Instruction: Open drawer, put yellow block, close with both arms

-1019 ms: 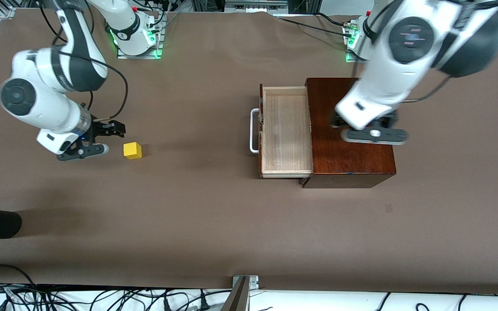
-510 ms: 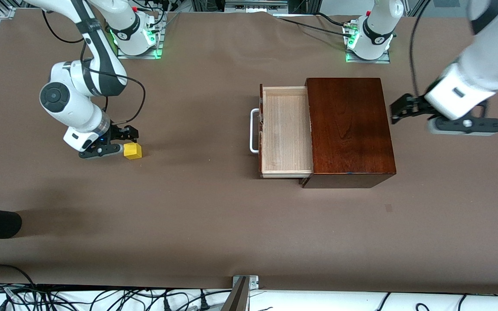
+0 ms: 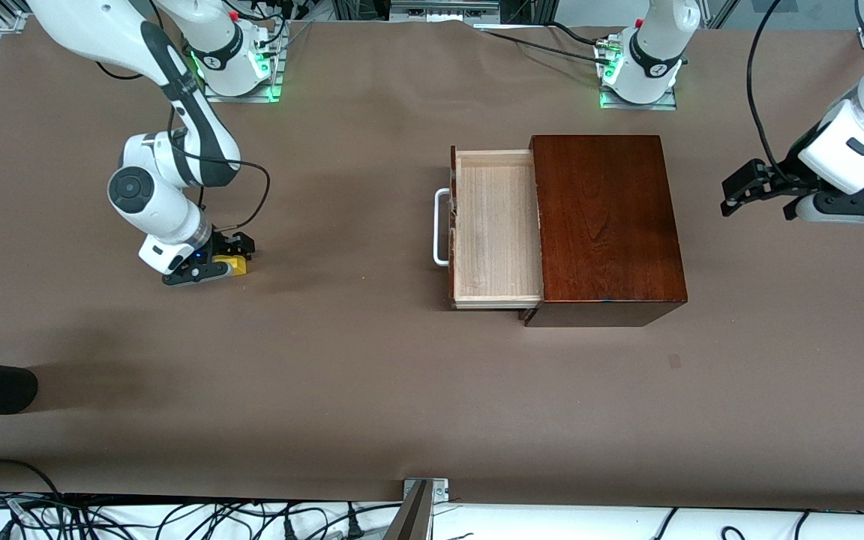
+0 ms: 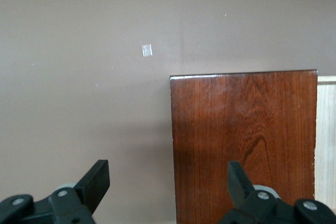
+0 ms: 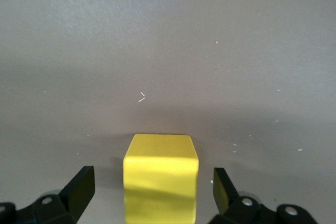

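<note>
My right gripper (image 3: pixel 231 255) straddles the yellow block (image 3: pixel 235 265) on the bench (image 3: pixel 372 390) toward the right arm's end, fingers wide, not gripping. The drawer (image 3: pixel 493 229) stands open mid-bench. My left gripper (image 3: pixel 741 193) hangs wide open beside the box (image 3: pixel 608 225).

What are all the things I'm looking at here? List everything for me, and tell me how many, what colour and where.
table: one, brown covering, under everything.
wooden box: one, dark mahogany, toward the left arm's end of the table.
drawer: one, pale wood tray with a white handle, pulled out of the box, nothing in it.
yellow block: one, bright yellow, on the table toward the right arm's end, between the right gripper's open fingers, not yet clamped.
right gripper: one, black, down at the table around the block.
left gripper: one, black, open, in the air over the table beside the box; this arm waits.
</note>
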Robot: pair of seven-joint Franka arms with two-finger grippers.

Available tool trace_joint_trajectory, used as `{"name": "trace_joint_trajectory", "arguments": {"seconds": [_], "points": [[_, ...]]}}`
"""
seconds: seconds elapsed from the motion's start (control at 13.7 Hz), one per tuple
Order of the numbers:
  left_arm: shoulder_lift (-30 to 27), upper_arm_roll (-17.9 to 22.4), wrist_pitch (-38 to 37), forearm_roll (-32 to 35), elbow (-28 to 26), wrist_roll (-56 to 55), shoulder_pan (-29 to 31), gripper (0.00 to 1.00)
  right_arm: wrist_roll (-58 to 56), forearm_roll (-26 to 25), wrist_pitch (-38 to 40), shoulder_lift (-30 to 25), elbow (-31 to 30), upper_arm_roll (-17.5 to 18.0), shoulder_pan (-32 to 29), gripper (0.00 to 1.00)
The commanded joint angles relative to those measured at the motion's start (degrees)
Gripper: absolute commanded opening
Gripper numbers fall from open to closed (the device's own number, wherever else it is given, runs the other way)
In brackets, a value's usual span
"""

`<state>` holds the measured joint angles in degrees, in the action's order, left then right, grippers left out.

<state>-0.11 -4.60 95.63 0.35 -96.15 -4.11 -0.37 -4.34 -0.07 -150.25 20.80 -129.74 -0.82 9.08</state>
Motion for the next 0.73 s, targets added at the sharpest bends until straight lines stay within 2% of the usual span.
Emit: {"name": "trace_joint_trajectory", "arguments": {"seconds": [0.0,0.22,0.29,0.51,0.66], "points": [[-0.95,0.46,-0.36,-0.18,-0.71,0.25,-0.42,1.0,-1.29,0.68,-2.06,0.21,-1.13,0.03,-0.21,0.85],[-0.95,0.11,-0.36,-0.09,-0.62,0.16,-0.42,1.0,-2.6,0.68,-1.89,0.03,-0.7,-0.23,-0.29,0.13],[-1.04,0.03,-0.53,-0.18,-0.62,0.33,-0.42,1.0,-2.69,0.68,-1.71,-0.4,-0.43,-0.23,-0.3,0.02],[-0.95,0.02,-0.71,-0.18,-0.36,0.6,-0.42,1.0,-5.94,0.42,-0.4,-1.46,1.93,0.11,-0.21,0.0],[-1.04,0.02,-0.8,-0.18,-0.36,0.42,-0.42,1.0,-6.21,0.25,4.41,-2.51,5.61,0.64,-0.12,0.0]]}}
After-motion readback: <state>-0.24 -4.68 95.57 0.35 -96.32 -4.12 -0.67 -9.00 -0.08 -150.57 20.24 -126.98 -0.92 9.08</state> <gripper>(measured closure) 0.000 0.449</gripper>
